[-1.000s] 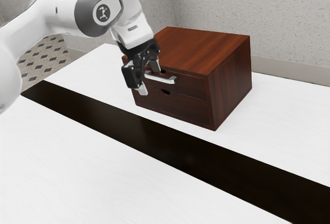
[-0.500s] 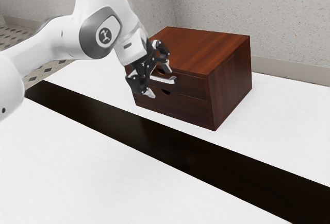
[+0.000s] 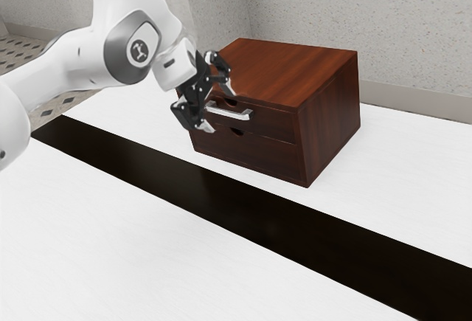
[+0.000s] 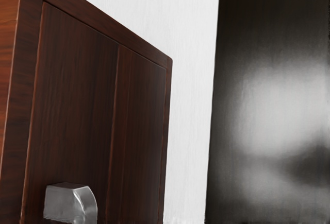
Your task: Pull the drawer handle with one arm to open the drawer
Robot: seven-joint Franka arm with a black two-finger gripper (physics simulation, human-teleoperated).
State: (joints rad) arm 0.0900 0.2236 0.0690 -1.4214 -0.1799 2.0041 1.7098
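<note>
A Franka arm's black end effector (image 3: pixel 214 107) hangs at the front of a dark wooden cabinet (image 3: pixel 310 85) on the white worktop (image 3: pixel 110 225), its fingers spread wide, one above and one below the end of the silver handle (image 3: pixel 234 114) nearer the exterior view's left. The hand is tilted so the bar lies in the gap between the fingers, which seems meant to ready a clamp before any pull. Neither finger can be seen pressing the metal. The upper drawer (image 3: pixel 269 122) that carries the handle sits flush with the cabinet face, closed, so its contents stay hidden, as do those of the lower drawer (image 3: pixel 258 150). A black stripe (image 3: pixel 295 232) crosses the worktop in front of the cabinet. From the wrist, the handle's squared end (image 4: pixel 69 203) juts off the wood grain close under the hand.
</note>
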